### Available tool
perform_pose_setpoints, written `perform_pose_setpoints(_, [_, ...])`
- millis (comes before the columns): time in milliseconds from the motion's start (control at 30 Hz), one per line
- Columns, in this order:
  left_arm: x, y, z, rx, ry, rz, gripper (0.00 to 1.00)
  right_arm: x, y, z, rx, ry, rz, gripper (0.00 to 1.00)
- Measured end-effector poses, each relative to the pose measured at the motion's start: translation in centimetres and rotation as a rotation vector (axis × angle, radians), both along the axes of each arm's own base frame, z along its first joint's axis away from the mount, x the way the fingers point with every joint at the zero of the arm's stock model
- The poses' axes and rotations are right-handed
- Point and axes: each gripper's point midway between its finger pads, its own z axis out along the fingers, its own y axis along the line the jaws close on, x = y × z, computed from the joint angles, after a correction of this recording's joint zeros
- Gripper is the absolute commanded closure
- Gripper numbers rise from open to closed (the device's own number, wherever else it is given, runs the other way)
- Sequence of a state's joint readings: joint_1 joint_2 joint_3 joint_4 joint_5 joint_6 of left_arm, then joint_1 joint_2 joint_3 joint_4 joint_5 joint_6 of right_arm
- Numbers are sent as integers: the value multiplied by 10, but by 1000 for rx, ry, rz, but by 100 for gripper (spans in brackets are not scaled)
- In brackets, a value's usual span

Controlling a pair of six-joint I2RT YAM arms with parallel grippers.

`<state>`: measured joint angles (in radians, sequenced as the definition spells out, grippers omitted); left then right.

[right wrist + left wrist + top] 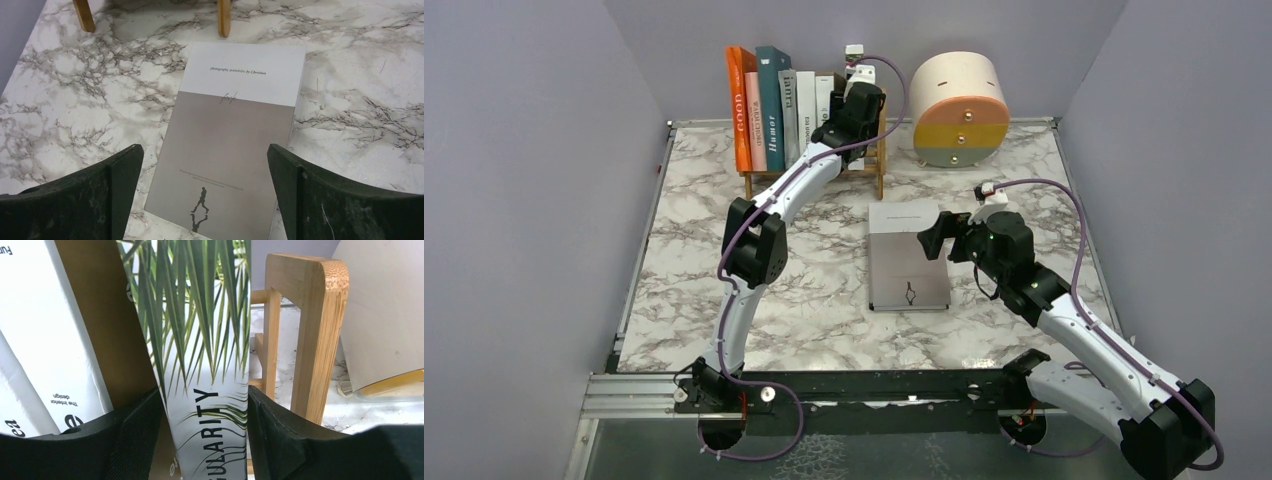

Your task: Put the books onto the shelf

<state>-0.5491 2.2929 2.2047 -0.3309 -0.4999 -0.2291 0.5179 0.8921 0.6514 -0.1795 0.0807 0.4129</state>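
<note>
Inside left gripper [204,394], palm-leaf book [200,315].

A marble table [724,300] carries a wooden shelf [880,160] at its back edge. Books [769,100] stand upright in the shelf, with a palm-leaf book [210,340] nearest its right end. A round drawer unit [959,108] stands right of the shelf, and a grey-and-white book [908,270] lies flat in front of it.

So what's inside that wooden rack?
Upright books: orange, pink, teal, grey, white, plus a palm-leaf one that the left gripper straddles. The arm hides the rack's right end from above.
</note>
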Motion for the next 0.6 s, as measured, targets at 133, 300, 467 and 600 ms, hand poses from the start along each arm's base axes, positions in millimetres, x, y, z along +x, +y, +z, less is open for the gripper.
perform_pose_setpoints(133, [-1,-1,4,-6,-2,-8,47,0,0,0,0,0,0,7])
perform_pose_setpoints(300, [-7,2,22,-19,-23,-11,47,0,0,-1,-1,2,0,7])
perform_pose_setpoints(467, [-22,4,49,-33,-54,-24,47,0,0,-1,-1,2,0,7])
perform_pose_setpoints(600, [-36,4,76,-48,-87,-39,47,1,0,-3,-4,8,0,6])
